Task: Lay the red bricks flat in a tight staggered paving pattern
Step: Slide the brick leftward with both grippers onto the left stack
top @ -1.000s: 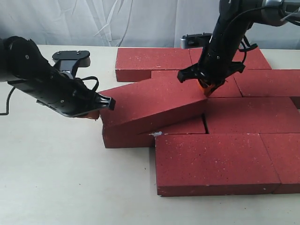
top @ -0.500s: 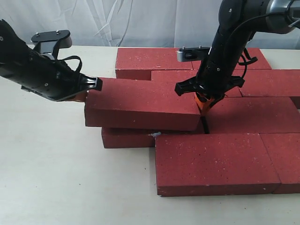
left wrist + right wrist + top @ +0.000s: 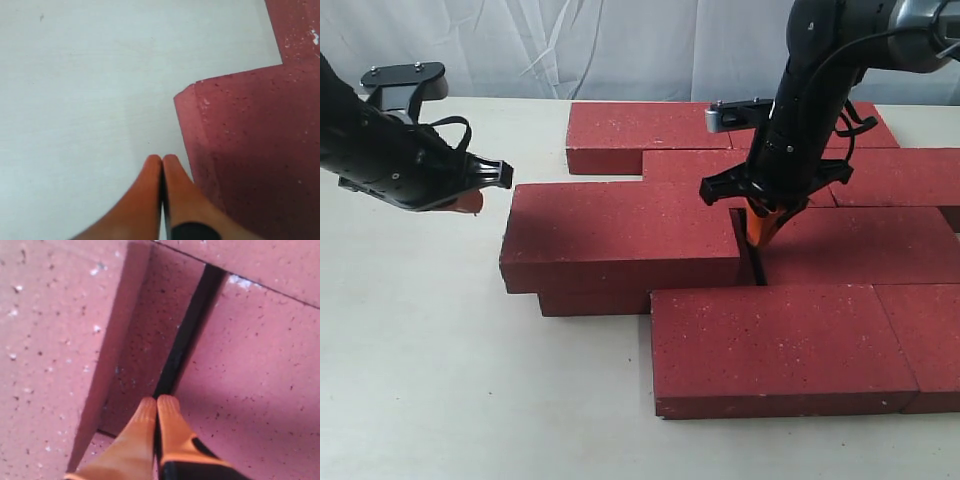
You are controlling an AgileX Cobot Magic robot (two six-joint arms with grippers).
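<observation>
Several red bricks lie flat in rows on the table. One red brick (image 3: pixel 620 232) rests flat on top of another (image 3: pixel 590 302), overhanging it to the left. My left gripper (image 3: pixel 468 203) (image 3: pixel 162 159) is shut and empty, hovering just off the stacked brick's left end (image 3: pixel 245 145). My right gripper (image 3: pixel 758 240) (image 3: pixel 156 401) is shut and empty. It points down at the dark gap (image 3: pixel 187 335) between the stacked brick's right end and the neighbouring brick (image 3: pixel 860 245).
A front row of bricks (image 3: pixel 775 345) lies nearest the camera, and back rows (image 3: pixel 640 130) run behind. Pale tabletop (image 3: pixel 440 380) stretches left and in front of the bricks. A white curtain hangs behind the table.
The brick that sat tilted has dropped level and slid left on top of the lower brick. My left gripper has drawn back leftward off its end. My right gripper has lowered toward the gap.
</observation>
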